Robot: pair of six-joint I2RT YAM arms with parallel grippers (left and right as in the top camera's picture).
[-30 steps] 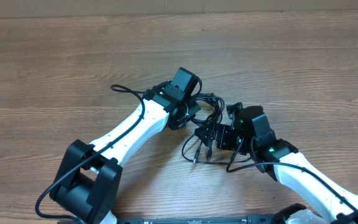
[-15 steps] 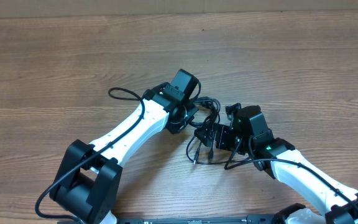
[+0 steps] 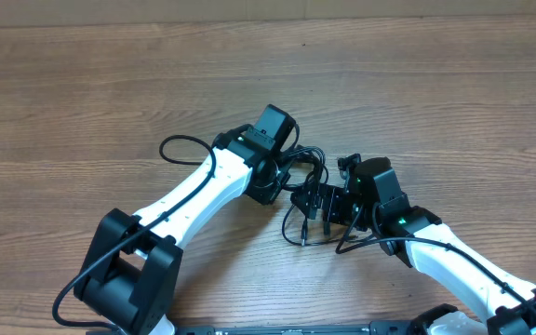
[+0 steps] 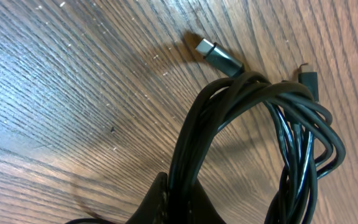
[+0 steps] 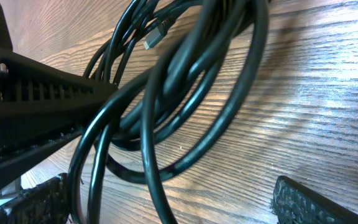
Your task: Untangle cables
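Observation:
The cables (image 3: 311, 160) are a knot of thin black cords between my two grippers, with one loop (image 3: 177, 147) hanging toward the front. In the left wrist view the bundle (image 4: 241, 99) rises out of my left gripper (image 4: 182, 200), which is shut on several strands; two small plugs (image 4: 215, 53) lie on the wood beyond it. My left gripper (image 3: 282, 175) sits at the tangle's left side. My right gripper (image 3: 311, 201) is open just right of it. Its fingers (image 5: 316, 202) stand wide apart, with cable loops (image 5: 166, 124) crossing between them, none pinched.
Bare wooden table (image 3: 435, 84) lies on all sides. Loose cable ends (image 3: 296, 233) hang toward the front edge beneath the right gripper. The left gripper's black body (image 5: 36, 118) fills the left of the right wrist view, close to the right fingers.
My left gripper has pulled slightly toward the front with the bundle. The loose cable ends under the right gripper shifted a little right.

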